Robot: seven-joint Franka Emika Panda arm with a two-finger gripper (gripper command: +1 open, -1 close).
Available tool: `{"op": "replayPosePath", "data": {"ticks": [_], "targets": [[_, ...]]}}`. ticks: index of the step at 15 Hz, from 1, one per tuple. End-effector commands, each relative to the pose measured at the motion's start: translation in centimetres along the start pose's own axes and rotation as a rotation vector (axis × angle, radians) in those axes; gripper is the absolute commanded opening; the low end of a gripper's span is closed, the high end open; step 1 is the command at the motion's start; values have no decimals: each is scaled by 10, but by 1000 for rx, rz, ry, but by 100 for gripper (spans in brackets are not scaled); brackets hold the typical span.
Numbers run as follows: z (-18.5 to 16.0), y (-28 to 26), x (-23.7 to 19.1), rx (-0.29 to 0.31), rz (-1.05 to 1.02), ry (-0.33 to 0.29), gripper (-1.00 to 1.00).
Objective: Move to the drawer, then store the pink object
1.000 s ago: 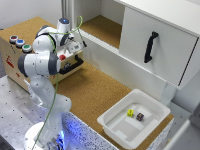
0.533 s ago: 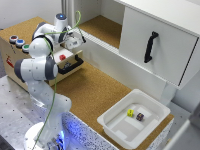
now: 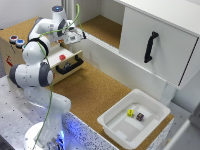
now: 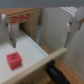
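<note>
The small pale-wood drawer [image 3: 56, 61] stands pulled open, its black bar handle [image 3: 70, 66] facing out. The pink object [image 3: 62, 57] lies inside the drawer on its floor. My gripper [image 3: 76, 37] hangs above the drawer's front end, open and empty, clear of the block. In the wrist view the pink object [image 4: 13, 60] rests on the drawer floor [image 4: 35, 52], off to one side of the gripper [image 4: 40, 31]. Both fingers [image 4: 6, 30] are spread wide with nothing between them.
A white plastic tub [image 3: 117, 127] at the exterior view's lower right holds a yellow cube [image 3: 130, 113] and a dark brown cube [image 3: 140, 116]. A large white door with a vertical black handle [image 3: 150, 46] stands at the right. A wooden box [image 3: 11, 52] is at the left.
My gripper has risen well up and drifted toward the exterior view's right, away from the drawer floor. The pink object stays in the drawer.
</note>
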State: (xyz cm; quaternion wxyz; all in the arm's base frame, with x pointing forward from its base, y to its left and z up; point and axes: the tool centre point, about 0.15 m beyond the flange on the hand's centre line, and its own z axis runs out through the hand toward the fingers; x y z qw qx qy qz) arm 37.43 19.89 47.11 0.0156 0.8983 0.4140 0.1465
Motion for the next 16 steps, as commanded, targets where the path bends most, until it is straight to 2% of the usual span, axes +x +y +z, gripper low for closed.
{"op": "replayPosePath", "data": {"ticks": [1,4,10,16], "targets": [[7,77,-69,40,187,-14,100],[16,114,-118,38,326,-15,100],[24,181,-236,-27,554,-75,100],[34,250,-345,-29,708,-72,100]]}}
